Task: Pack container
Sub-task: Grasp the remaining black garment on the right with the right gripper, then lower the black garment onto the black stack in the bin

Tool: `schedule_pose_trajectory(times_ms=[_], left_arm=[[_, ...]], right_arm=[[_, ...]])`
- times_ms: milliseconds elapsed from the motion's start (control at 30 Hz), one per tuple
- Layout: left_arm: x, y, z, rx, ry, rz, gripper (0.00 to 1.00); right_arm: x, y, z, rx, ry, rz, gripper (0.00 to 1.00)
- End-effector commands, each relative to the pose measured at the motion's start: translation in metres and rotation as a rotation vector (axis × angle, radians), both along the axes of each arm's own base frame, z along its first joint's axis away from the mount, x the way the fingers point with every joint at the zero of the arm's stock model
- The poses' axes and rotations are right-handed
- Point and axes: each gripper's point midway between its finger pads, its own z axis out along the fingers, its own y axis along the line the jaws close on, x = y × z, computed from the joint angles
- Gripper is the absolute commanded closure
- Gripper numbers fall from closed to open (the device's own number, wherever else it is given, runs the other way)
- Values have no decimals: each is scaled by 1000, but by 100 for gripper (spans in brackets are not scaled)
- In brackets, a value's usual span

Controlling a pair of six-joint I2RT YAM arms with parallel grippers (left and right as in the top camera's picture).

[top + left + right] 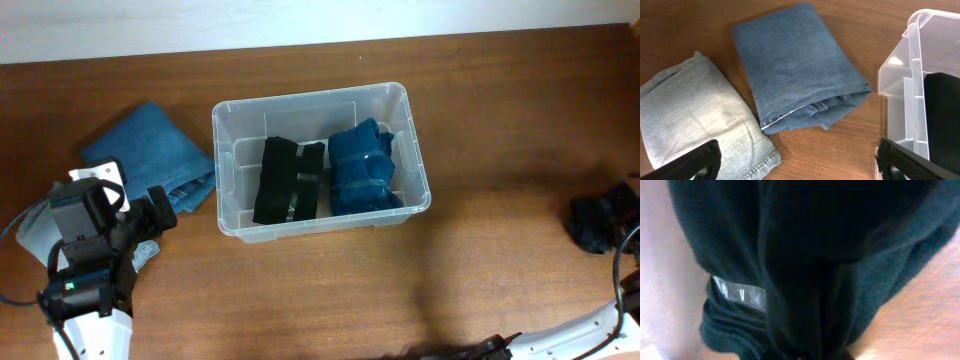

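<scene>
No readable writing; the grey tag on the black cloth is blurred. Container sits mid-counter, just right of my left end effector, which is spread wide and empty near folded jeans. My right end effector is well right of the container; cloth fills its view, so I can't tell its grip.

Cropped container, blurred black cloth

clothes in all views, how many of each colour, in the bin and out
black garments: 2
dark teal garment: 1
mid-blue denim: 1
pale denim: 1
total: 5
</scene>
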Motion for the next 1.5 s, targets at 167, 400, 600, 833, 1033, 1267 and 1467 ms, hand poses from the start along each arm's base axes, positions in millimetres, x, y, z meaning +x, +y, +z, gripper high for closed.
schedule_pose_trajectory(times_ms=[167,400,600,833,1033,1267,1467], left_arm=[[3,1,8,-13,-21,8,1],[3,1,8,-13,-21,8,0],[3,1,8,-14,-21,8,1],[3,1,8,-14,-20,8,1],[3,1,8,-14,-20,8,1],[2,1,7,-15,-15,8,1],[1,1,6,-15,-12,8,0]], right_arm=[[79,52,134,-87,-350,267,96],[128,216,261,-285,-507,765,96],[129,395,263,-222,-527,1173,96],[124,530,221,-167,-457,1368,96],[113,612,162,-105,-363,1454,96],[119,654,103,-89,-309,1472,80],[112,648,87,-105,-258,1525,1]])
